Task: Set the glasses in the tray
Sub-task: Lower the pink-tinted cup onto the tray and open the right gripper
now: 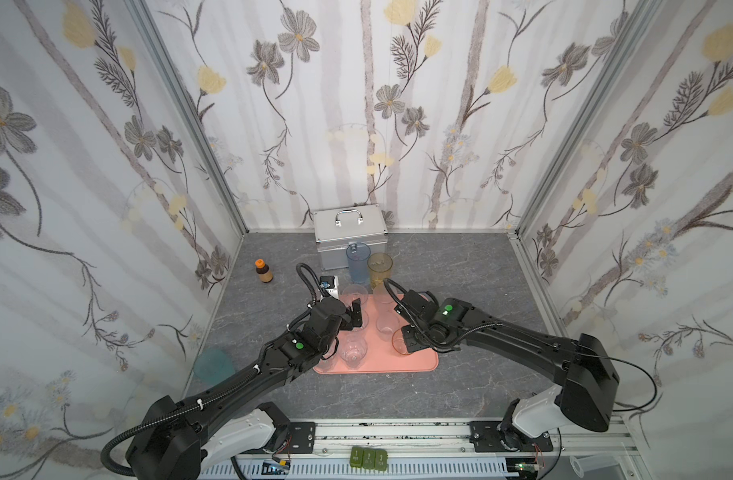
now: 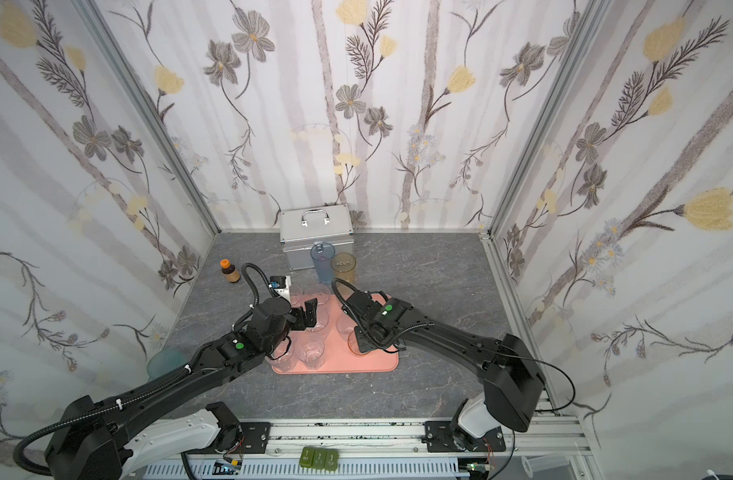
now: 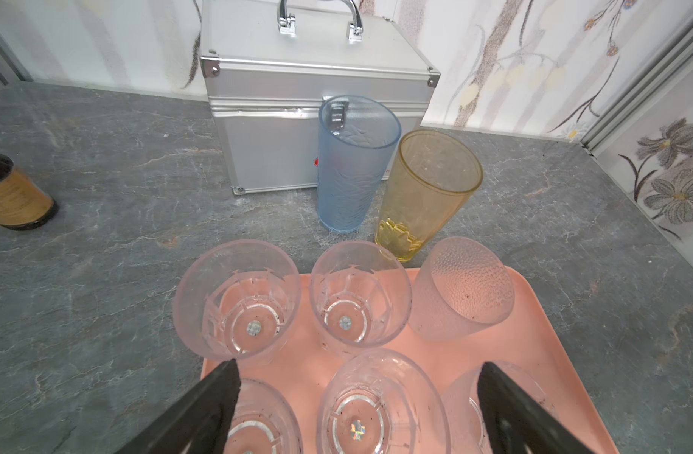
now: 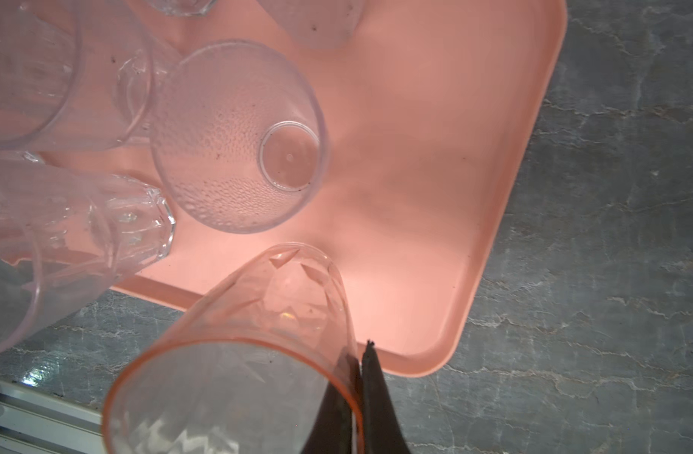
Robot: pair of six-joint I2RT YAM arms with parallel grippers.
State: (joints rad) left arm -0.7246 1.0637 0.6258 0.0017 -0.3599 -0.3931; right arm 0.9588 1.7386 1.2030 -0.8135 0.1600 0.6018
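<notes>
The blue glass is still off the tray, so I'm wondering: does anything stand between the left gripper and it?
Yes. A clear glass in the far row of the tray stands directly between the open left gripper and the blue glass; reaching over its rim looks necessary.

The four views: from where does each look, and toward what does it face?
Both top views: high over the robot's base, facing down and forward at the tray; the left arm and right arm show nearly whole.
Left wrist: low over the tray, facing the silver case; the open left gripper shows as two spread fingers.
Right wrist: above the tray's near corner, facing down; the right gripper is shut on the pink glass.
Shared: every view shows the tray; both top views nearly match.
</notes>
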